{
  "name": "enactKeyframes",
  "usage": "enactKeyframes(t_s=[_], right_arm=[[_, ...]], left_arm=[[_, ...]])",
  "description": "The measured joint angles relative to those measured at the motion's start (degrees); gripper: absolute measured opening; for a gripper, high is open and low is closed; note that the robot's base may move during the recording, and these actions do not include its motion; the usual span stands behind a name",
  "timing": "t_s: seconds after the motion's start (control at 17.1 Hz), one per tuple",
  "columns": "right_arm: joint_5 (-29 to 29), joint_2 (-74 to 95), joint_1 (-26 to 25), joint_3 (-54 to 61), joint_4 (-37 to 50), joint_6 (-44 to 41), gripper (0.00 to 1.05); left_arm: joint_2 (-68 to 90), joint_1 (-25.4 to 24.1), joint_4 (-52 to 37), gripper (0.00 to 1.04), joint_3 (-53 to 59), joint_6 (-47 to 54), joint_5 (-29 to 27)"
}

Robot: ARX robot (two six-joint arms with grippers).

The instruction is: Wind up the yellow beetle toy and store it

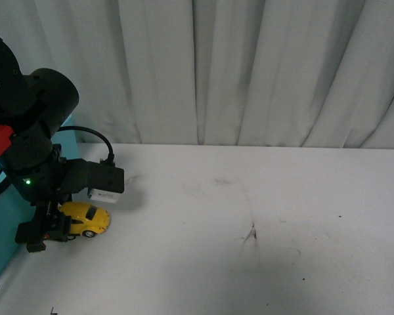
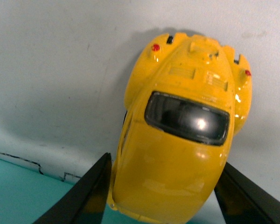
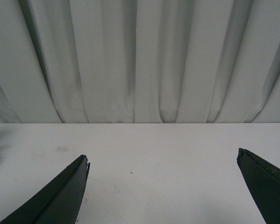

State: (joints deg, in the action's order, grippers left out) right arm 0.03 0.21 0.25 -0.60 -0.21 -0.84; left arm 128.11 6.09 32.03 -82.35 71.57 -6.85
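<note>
1. Sitting at the near left of the white table (image 1: 249, 230), the yellow beetle toy (image 1: 85, 220) lies just beside the edge of a teal surface (image 1: 0, 223).
2. In the front view the toy shows a rounded glossy body, a dark side window and a small black wheel with a silver hub low on its side.
3. From the left wrist view the yellow beetle toy (image 2: 177, 140) is seen from above. It has a dark window with a bright glare spot, ribbed vent slots on the lid beyond it, and two small red lights at the far corners.
4. That lit end points away from the wrist. The roof end lies between the fingers, over the border where the teal surface (image 2: 18, 196) meets the table.
5. The left gripper (image 1: 49, 230) reaches down from the bulky black arm at the left edge. A black cable (image 1: 95, 134) loops over it, and a small white block (image 1: 105, 195) sits on its camera mount.
6. Up close, the left gripper (image 2: 165, 161) has one dark finger on each side of the toy and is closing, but it is not yet clamped on the car.
7. The right gripper (image 3: 162, 155) is held level above bare table, facing the pale curtain (image 3: 140, 60), with its two fingers spread wide and nothing between them.
</note>
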Motion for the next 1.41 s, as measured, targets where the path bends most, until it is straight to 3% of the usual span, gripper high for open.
enactKeyframes(t_s=[0.06,0.18,0.41,0.64,0.88,1.11,1.29,1.41], right_arm=[[0.0,0.0,0.0,0.0,-0.02,0.0,0.98],[0.0,0.0,0.0,0.0,-0.02,0.02,0.98],[0.0,0.0,0.0,0.0,-0.02,0.0,0.98],[0.0,0.0,0.0,0.0,-0.02,0.0,0.98],[0.02,0.0,0.0,0.0,-0.02,0.02,0.98],[0.02,0.0,0.0,0.0,-0.02,0.02,0.98],[0.0,0.0,0.0,0.0,0.0,0.0,0.98],[0.0,0.0,0.0,0.0,-0.02,0.0,0.98]], left_arm=[[0.13,0.31,-0.11,0.53,-0.15,0.76,0.17],[0.09,0.68,-0.02,0.42,-0.87,2.93,1.2],[-0.52,1.29,2.75,0.4,-1.31,7.67,8.61],[-7.8,1.46,2.03,0.4,-1.29,-1.73,22.05],[-21.29,-6.43,-6.73,0.4,0.15,-15.06,30.38],[-25.09,-19.39,-8.83,0.4,5.53,-25.92,21.46],[-24.92,-24.04,-11.23,0.4,9.07,-30.34,13.57],[-22.75,-24.41,-13.75,0.4,10.27,-34.64,10.29]])
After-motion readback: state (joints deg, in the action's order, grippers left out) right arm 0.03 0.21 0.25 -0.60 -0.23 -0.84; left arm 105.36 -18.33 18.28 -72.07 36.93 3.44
